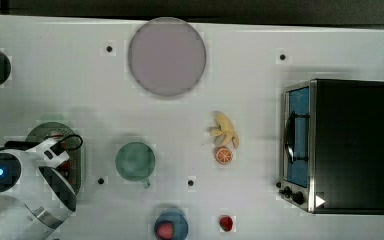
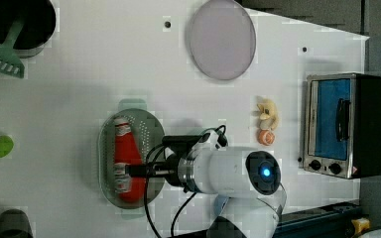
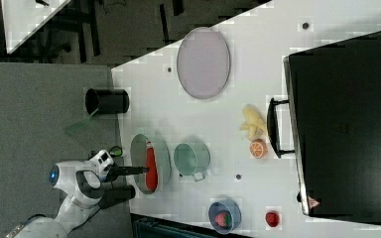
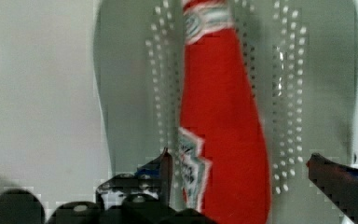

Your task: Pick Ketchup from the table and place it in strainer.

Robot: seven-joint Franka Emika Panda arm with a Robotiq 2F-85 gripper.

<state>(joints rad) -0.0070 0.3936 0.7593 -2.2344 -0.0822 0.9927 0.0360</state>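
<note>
White tabletop noted; ketchup (image 4: 223, 126) lies in strainer (image 4: 130, 70), judged light, squeezable, slippery; gripper (image 4: 242, 168) spread, holding nothing.

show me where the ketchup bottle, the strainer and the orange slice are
ketchup bottle (image 2: 127, 151), left view, on its red body, lying in the strainer.
strainer (image 2: 151, 130), left view, on its perforated base beside the bottle.
orange slice (image 1: 224, 155), top view, on its cut face.
</note>
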